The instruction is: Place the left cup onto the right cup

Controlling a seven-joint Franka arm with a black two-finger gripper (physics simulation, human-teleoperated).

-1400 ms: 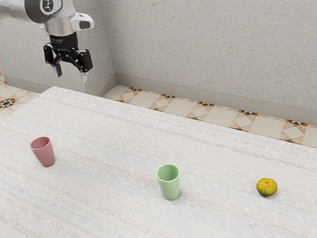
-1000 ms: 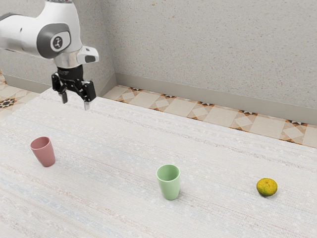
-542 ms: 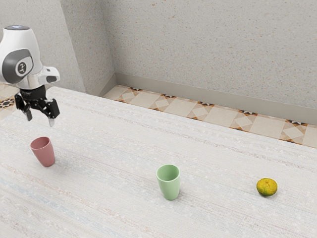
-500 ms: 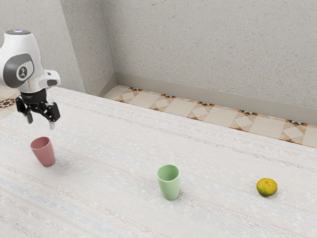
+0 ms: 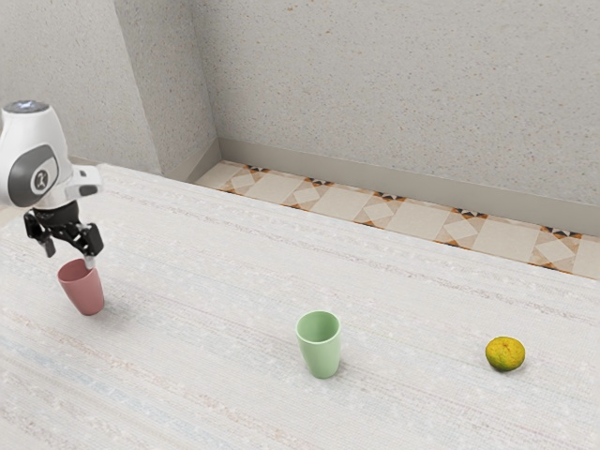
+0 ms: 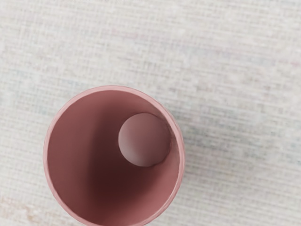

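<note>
A pink cup [image 5: 82,288] stands upright on the pale table at the exterior view's left. My gripper [image 5: 67,258] hangs open just above its rim, one fingertip [image 5: 91,262] down near the rim's edge. In the wrist view I look straight down into the pink cup [image 6: 89,160], whose hollow inside and round bottom show right under my hand. A light green cup [image 5: 319,343] stands upright near the table's middle, well to the right of the pink one.
An orange fruit [image 5: 505,353] lies on the table at the exterior view's right. The table [image 5: 281,272] stretches wide between the cups. A tiled floor strip and grey walls run behind it.
My arm has swung from the upper left down over the pink cup, and the open gripper now sits just above its rim. Cups and fruit have not moved.
</note>
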